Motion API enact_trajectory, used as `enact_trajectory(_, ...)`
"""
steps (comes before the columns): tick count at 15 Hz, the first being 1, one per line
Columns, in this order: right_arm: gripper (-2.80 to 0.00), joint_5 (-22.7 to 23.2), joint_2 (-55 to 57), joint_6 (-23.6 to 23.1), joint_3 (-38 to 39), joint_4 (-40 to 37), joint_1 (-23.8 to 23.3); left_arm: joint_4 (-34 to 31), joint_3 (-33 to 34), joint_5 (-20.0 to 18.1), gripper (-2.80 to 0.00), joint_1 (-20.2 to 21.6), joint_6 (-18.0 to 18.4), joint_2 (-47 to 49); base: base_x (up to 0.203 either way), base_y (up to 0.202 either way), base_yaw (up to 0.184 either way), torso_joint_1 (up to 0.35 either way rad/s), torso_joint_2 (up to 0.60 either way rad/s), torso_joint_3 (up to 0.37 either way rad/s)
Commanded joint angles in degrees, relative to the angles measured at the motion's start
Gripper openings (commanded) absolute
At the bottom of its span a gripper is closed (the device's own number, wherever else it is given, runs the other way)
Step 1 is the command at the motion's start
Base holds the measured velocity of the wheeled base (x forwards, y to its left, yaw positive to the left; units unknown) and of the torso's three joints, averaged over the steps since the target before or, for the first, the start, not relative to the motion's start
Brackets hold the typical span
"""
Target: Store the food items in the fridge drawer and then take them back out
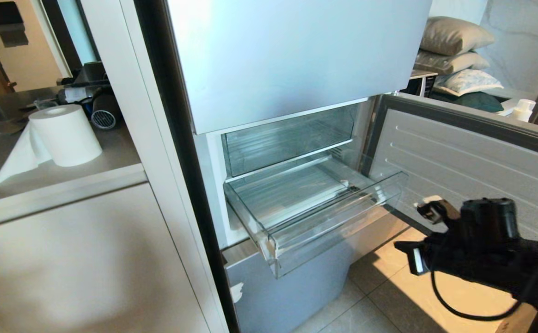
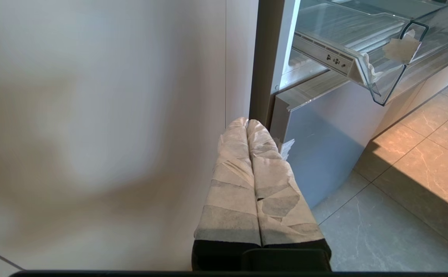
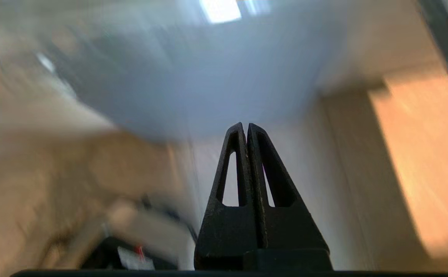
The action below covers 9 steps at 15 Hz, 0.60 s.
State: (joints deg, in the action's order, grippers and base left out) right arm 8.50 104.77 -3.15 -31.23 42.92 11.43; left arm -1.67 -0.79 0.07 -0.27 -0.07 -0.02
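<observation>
- On the far left a roll of white paper towel (image 1: 65, 134) sits on the bench (image 1: 1, 148), one sheet trailing off toward the edge; dark gear lies behind it.
- Below the bench, a plain pale cabinet front (image 1: 88, 259) fills the lower left.
- The left claw (image 2: 247, 122) hangs low beside that cabinet, just at the fridge's edge. Its two fingers (image 2: 229, 184), wrapped in white tape, are pressed together with nothing between them.
- In the middle, the fridge drawer (image 1: 315, 231) is pulled well out of its compartment. It is clear plastic, with a white patch at its near front corner, and I see no food in it.
- Above it, a second clear bin (image 1: 287, 138) stays pushed in under the closed pale-blue upper door (image 1: 296, 55).
- To the right the compartment's door (image 1: 472, 157) stands swung open, ribbed white inside.
- The right claw (image 3: 246, 125) is up in front of that open door, right of the drawer and apart from it. Its black fingers are clenched tight, holding nothing.
- Pillows (image 1: 454, 51) are stacked in the far right background.
</observation>
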Motion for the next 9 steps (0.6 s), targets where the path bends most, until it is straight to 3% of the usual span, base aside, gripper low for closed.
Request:
enact_trajectory(1,-2.8,0.3,14.6,2.5,-9.3,5.2,5.0,0.0,0.0,0.0,-2.8,0.0,0.0,0.0,0.0,0.0,0.0,0.0,0.0,0.0)
enact_trajectory(6,-2.8,-0.4,24.2,4.9,-22.6,6.2,10.1,0.0,0.0,0.0,-2.8,0.0,0.0,0.0,0.0,0.0,0.0,0.0,0.0,0.0)
enact_trajectory(9,-2.8,-3.1,28.2,5.7,-30.9,6.2,11.4,0.0,0.0,0.0,-2.8,0.0,0.0,0.0,0.0,0.0,0.0,0.0,0.0,0.0)
